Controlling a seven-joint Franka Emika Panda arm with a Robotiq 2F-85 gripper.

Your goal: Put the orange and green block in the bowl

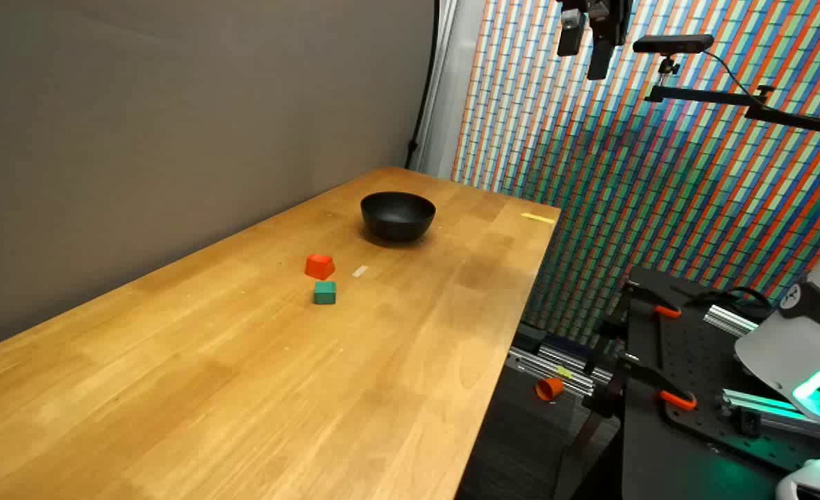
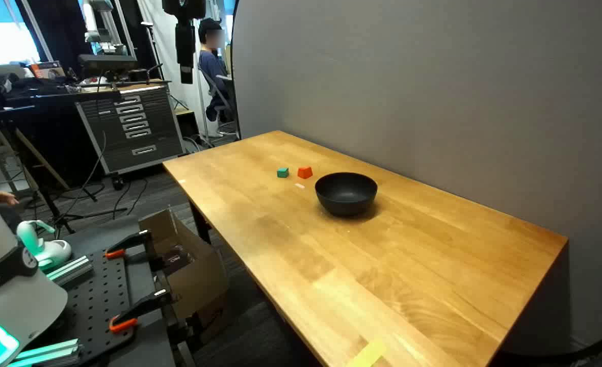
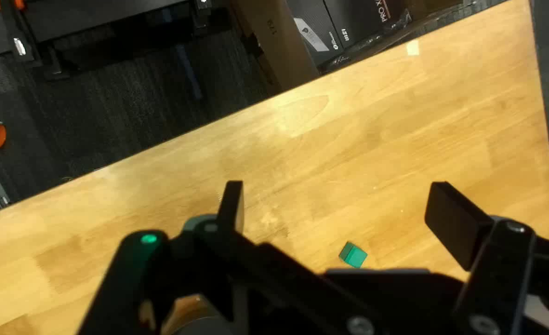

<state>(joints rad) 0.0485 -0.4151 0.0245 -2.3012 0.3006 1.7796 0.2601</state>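
A small green block [image 1: 325, 292] lies on the wooden table beside an orange block [image 1: 320, 267] with sloped sides. Both also show in an exterior view, the green block [image 2: 283, 172] apart from the orange block [image 2: 305, 172]. A black bowl [image 1: 397, 217] stands upright near them, and its inside looks empty in an exterior view [image 2: 346, 191]. My gripper [image 1: 583, 55] is high above the table, open and empty. In the wrist view the fingers [image 3: 341, 209] are wide apart, with the green block [image 3: 354, 256] far below. There the orange block is hidden and only a bit of the bowl [image 3: 204, 325] shows.
A grey backdrop [image 1: 194, 125] runs along the table's [image 1: 257, 389] far long side. A small pale tape piece [image 1: 360, 271] lies near the blocks. Yellow tape [image 1: 538, 217] marks one table end. A camera on a bar [image 1: 673, 44] stands near the gripper.
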